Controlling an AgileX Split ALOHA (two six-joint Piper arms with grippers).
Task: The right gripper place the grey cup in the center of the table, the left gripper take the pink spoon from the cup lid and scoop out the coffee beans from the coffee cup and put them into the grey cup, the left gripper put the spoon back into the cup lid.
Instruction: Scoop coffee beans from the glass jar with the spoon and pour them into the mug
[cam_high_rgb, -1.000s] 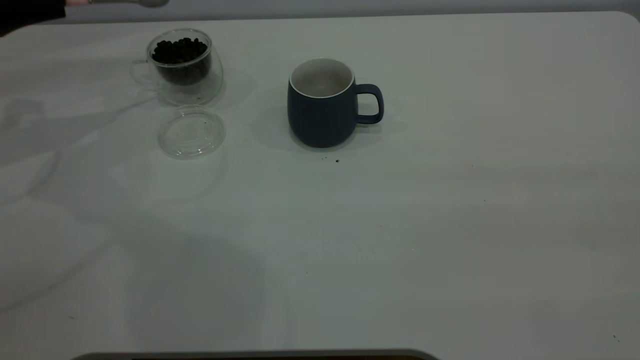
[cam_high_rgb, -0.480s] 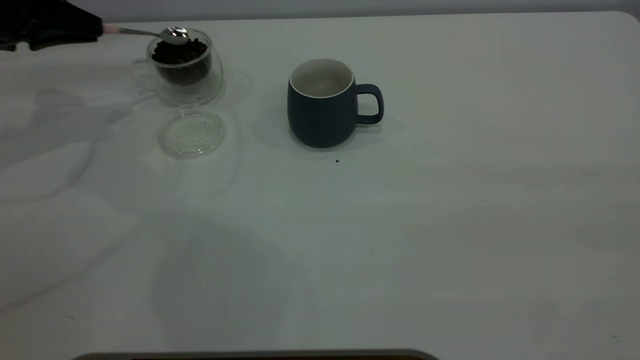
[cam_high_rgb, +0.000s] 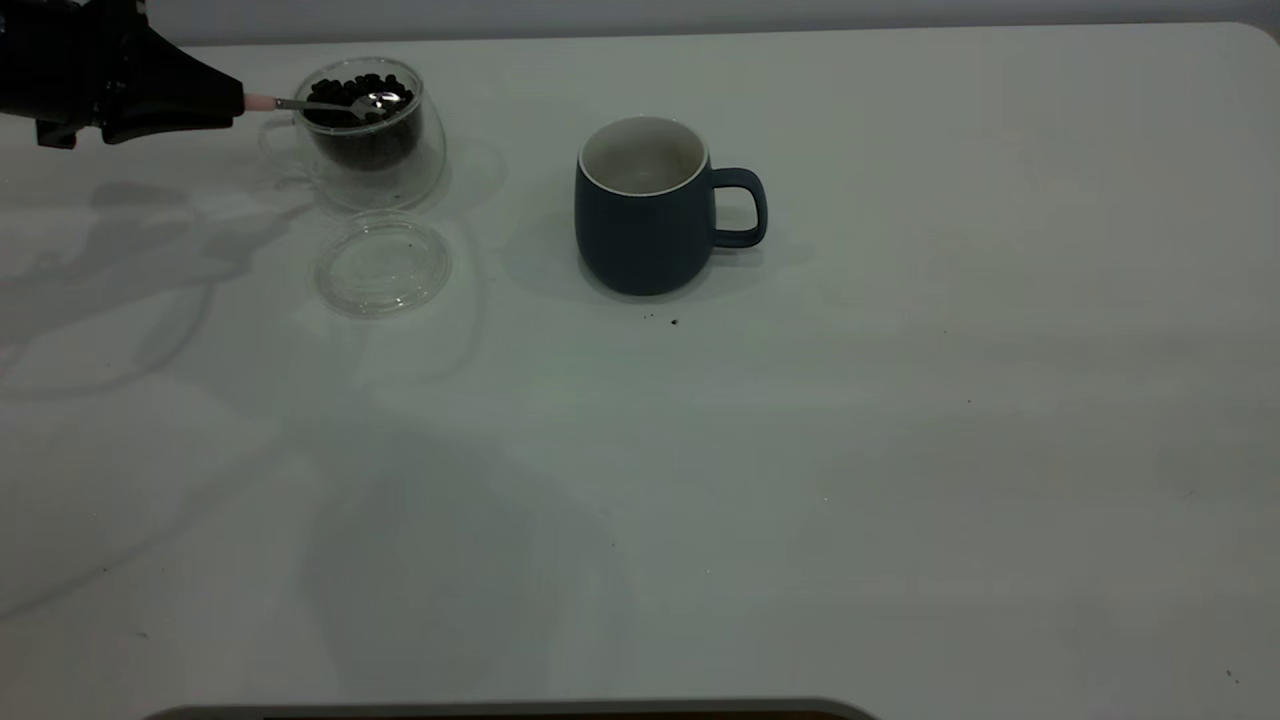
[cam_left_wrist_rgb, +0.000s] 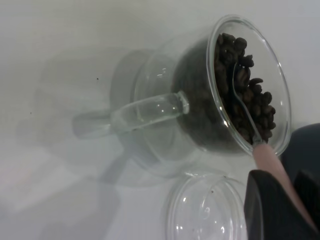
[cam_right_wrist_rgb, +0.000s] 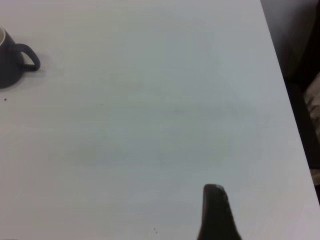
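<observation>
Pink spoon (cam_high_rgb: 335, 104) among unlabelled cup's coffee beans (cam_high_rgb: 360, 97)

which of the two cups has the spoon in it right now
The clear glass coffee cup with the coffee beans; the left gripper holds the pink spoon in it. The grey cup stands empty.

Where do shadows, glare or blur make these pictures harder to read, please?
Exterior view: broad soft arm shadows cross the table, and a bright glint sits on the pink spoon. Left wrist view: the left gripper is a blurred dark mass, while the coffee beans stay fairly sharp. Right wrist view: the right gripper is out of focus.
</observation>
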